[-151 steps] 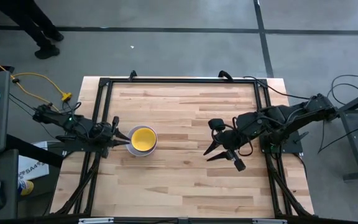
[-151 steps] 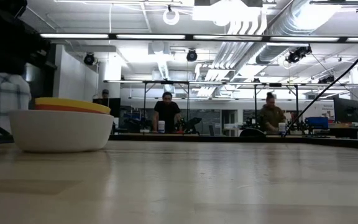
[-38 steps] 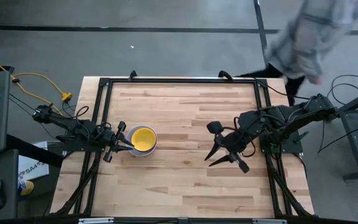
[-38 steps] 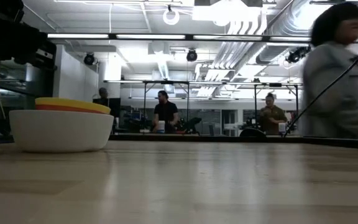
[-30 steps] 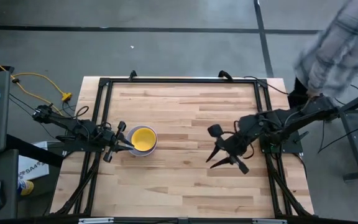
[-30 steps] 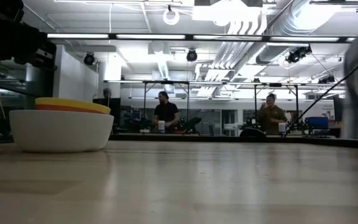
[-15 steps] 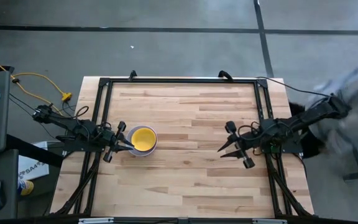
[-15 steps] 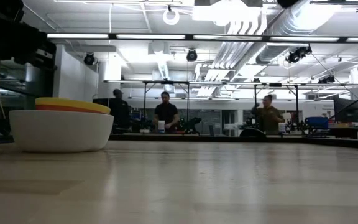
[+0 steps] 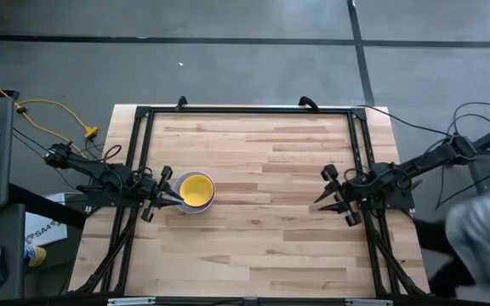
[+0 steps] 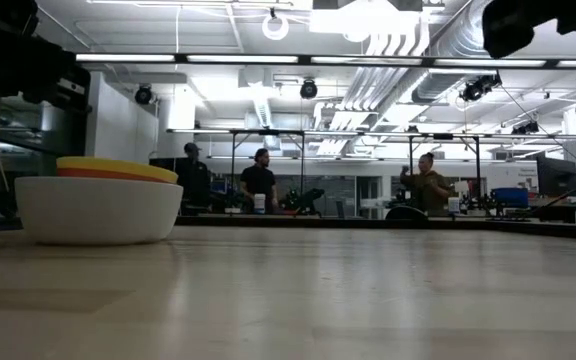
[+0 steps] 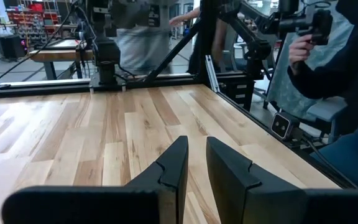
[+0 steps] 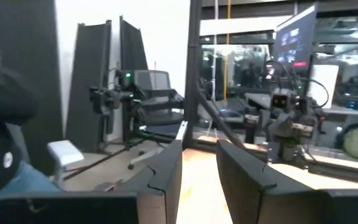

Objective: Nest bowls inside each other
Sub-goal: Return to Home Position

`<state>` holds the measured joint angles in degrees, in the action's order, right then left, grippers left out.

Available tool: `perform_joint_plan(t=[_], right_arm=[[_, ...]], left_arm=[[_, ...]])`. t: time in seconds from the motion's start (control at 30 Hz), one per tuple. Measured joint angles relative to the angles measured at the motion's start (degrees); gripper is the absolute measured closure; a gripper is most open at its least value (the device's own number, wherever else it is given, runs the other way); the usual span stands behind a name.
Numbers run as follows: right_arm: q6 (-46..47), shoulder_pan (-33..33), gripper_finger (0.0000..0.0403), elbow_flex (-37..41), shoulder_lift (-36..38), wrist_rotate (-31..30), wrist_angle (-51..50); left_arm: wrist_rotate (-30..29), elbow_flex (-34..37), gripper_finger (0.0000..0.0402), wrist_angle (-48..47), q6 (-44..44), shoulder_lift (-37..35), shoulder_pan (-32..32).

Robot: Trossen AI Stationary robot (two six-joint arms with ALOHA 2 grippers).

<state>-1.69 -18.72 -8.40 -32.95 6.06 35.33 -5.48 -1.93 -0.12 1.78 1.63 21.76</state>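
Observation:
The bowls (image 9: 196, 192) sit nested in one stack on the table's left half, base down. The yellow one (image 10: 116, 166) is innermost and the white one (image 10: 98, 212) outermost, with a thin orange-pink rim showing between them. My left gripper (image 9: 173, 195) hangs level over the stack's left rim, clear of it. In the left wrist view its fingers (image 11: 193, 146) stand open by a narrow gap with nothing between them. My right gripper (image 9: 320, 201) hovers near the table's right edge, open by a narrow gap (image 12: 199, 152) and holding nothing.
A black frame rail (image 9: 245, 110) runs around the tabletop. Bare wood (image 9: 262, 221) lies between the stack and the right arm. A blurred person (image 9: 483, 234) is off the table's right near corner. A seated person (image 11: 340, 68) is beyond the table's edge.
My right gripper has drawn back toward the table's right edge and sunk lower, folding in toward its base; its dark body now shows at the top right of the low view. The bowls have not moved. A person has walked past the table's right side.

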Motion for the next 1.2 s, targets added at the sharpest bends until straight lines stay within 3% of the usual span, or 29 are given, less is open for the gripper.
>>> perform_joint_plan(t=[0.3, 0.77, 0.93, 1.2], right_arm=[[2.8, 0.0, 0.0309, 7.7, 8.4, 2.4, 1.8], [6.3, 0.0, 0.0309, 7.9, 13.8, 9.5, -3.5], [6.5, 0.0, 0.0309, 7.9, 16.4, 8.2, -6.8], [6.3, 0.0, 0.0309, 7.9, 22.2, -0.9, -16.3]], left_arm=[[0.0, 0.0, 0.0343, 0.0, 0.0, 0.0, 0.0], [0.0, 0.0, 0.0343, 0.0, 0.0, 0.0, 0.0], [0.0, 0.0, 0.0343, 0.0, 0.0, 0.0, 0.0], [0.0, 0.0, 0.0343, 0.0, 0.0, 0.0, 0.0]])
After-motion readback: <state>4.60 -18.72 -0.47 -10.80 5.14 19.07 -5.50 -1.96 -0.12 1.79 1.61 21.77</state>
